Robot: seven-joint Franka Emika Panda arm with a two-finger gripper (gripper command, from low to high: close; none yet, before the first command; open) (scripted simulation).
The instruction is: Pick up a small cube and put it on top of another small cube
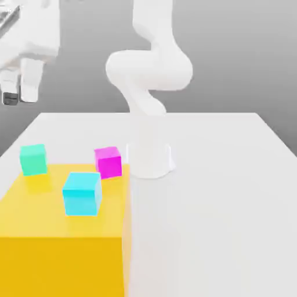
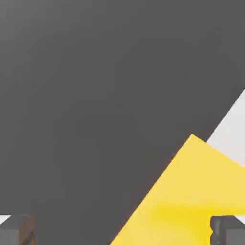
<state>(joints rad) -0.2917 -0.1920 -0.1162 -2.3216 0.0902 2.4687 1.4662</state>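
Now | end effector (image 1: 19, 93) raised high, pointing down, fingers apart, empty | sea-green cube (image 1: 33, 159) well below on yellow block (image 1: 58, 232)

Sea-green cube (image 1: 33, 159), plain and small, sitting flat and upright on the yellow platform (image 1: 58, 226) near its far corner at the exterior view's left, magenta cube (image 1: 108, 161) (about the same size) well apart, at the platform's opposite far edge

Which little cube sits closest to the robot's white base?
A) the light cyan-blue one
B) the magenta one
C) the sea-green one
B: the magenta cube sits right beside the white base, while the sea-green cube and the light cyan-blue cube lie farther toward the exterior view's left.
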